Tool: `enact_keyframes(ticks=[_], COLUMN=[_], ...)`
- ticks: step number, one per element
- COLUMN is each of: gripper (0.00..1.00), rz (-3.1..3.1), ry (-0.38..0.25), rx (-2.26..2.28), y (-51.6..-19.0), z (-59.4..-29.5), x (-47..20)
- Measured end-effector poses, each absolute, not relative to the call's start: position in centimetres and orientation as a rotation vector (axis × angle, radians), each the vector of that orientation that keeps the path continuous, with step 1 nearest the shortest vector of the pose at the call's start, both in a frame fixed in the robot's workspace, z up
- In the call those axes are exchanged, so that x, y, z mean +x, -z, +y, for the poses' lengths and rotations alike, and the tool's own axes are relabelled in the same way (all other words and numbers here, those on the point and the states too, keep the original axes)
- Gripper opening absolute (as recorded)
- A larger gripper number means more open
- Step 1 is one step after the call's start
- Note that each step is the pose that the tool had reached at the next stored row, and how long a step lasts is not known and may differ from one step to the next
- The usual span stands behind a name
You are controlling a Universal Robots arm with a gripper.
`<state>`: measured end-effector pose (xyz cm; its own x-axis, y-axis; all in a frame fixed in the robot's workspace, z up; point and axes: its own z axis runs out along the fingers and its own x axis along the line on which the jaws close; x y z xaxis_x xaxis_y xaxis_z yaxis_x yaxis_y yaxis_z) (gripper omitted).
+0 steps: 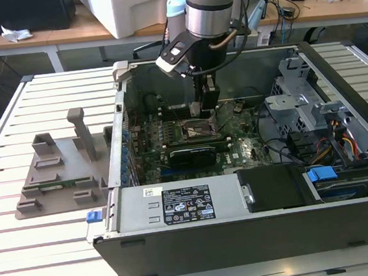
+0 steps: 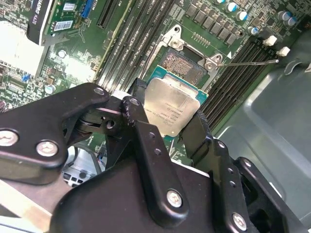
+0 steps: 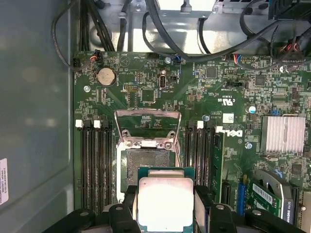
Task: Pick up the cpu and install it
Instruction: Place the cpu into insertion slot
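Jaws tight on cpu (image 2: 172, 109) over open socket (image 3: 146, 162) in case (image 1: 246, 239).

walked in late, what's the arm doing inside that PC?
The arm reaches down into the open computer case. Its gripper is shut on the cpu, with a finger on each of two opposite edges, and holds it partly over the open socket on the motherboard. The socket's metal frame is flipped up and part of the contact field is bare, so the cpu does not look seated yet.
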<state>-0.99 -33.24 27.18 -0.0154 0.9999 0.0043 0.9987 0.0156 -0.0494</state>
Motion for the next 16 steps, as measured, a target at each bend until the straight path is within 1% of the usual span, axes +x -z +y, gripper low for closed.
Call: enact_keyframes(ticks=[8,16], gripper=[0.55,0.55], rz=[-2.216,-2.231], ry=[-0.050,-0.051], rx=[-2.173,-2.158], y=[-26.3,-23.7], z=[-32.8,-30.8], x=[-1.0,-1.0])
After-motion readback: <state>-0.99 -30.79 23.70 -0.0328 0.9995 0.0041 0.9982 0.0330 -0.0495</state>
